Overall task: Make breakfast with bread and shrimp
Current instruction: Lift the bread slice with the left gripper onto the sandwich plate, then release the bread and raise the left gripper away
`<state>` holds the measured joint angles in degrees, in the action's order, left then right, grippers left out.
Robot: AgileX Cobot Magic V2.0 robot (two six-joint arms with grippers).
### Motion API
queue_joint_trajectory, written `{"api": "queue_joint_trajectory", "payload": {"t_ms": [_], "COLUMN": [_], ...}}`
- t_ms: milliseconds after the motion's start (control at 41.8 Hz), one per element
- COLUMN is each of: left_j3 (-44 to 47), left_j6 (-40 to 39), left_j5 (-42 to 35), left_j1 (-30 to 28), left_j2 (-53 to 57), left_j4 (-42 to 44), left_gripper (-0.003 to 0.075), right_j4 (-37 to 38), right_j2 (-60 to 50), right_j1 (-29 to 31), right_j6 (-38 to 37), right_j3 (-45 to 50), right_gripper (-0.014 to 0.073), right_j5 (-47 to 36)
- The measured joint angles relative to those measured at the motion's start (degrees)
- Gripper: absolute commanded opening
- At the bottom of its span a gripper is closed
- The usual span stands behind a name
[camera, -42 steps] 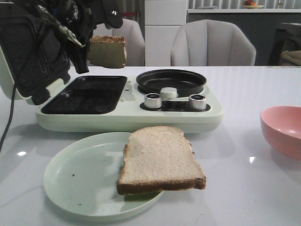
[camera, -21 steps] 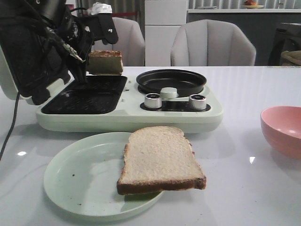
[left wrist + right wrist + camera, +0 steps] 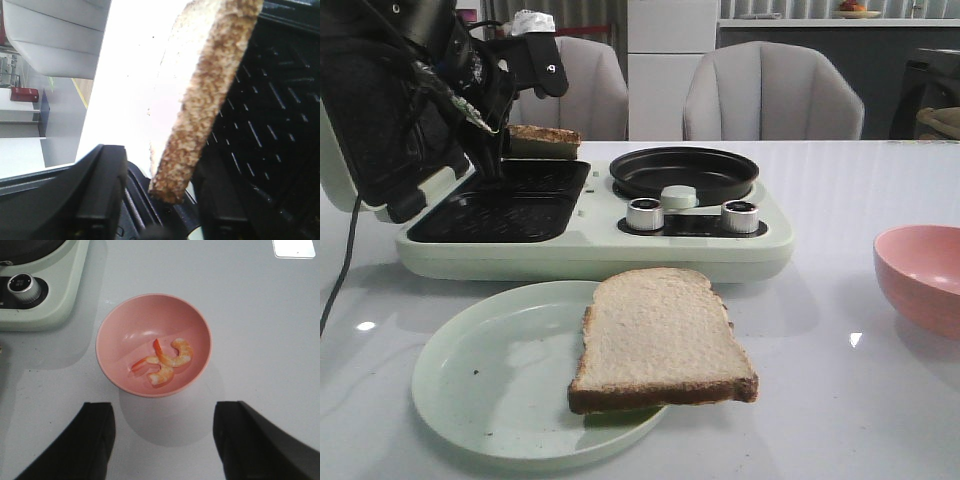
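Bread slice (image 3: 544,141) sits loose between my opening left fingers (image 3: 102,192), tilted at the far grill plate (image 3: 525,178) of the sandwich maker (image 3: 740,250). To set it well, I should let its underside meet the ridges inside the recess, then part my fingers fully and back away without dragging it. The second slice (image 3: 660,338) lies on the green plate (image 3: 480,380), well apart from my fingers. My left wrist view shows the crust loose between the parting pads, which the front view hides behind the arm. My right wrist view alone shows the shrimp (image 3: 165,362) in the pink bowl (image 3: 120,375), just beyond my right gripper's (image 3: 165,440) spread fingers, which hold nothing.
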<state>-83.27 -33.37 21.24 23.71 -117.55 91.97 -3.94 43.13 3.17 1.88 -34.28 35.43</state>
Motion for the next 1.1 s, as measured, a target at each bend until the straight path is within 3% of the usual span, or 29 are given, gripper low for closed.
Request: {"api": "queue_joint_trajectory", "payload": {"t_ms": [431,670,838,957,1101], "left_j3": [5.39,8.3,13.14,15.15,15.3], "left_j6": [-0.86,-0.87,-4.91,-4.45,4.28], "left_j5": [-1.36,-3.13,-1.54,3.5,15.23], "left_j1": [-0.22,-0.22,1.11,4.39,10.29], "left_j2": [1.62,8.61,14.88,19.67,25.32], "left_j4": [0.11,0.22,-1.27,-10.93,-34.47], "left_gripper": [0.0465,0.0464,0.0464,0.0464,0.0464], "right_j4": [0.0,0.0,0.0,0.0,0.0], "right_j2": [0.0,0.0,0.0,0.0,0.0], "right_j1": [0.0,0.0,0.0,0.0,0.0], "right_j6": [0.0,0.0,0.0,0.0,0.0], "right_j3": [0.0,0.0,0.0,0.0,0.0], "right_gripper": [0.0535,0.0535,0.0535,0.0535,0.0535], "right_j5": [0.0,0.0,0.0,0.0,0.0]}}
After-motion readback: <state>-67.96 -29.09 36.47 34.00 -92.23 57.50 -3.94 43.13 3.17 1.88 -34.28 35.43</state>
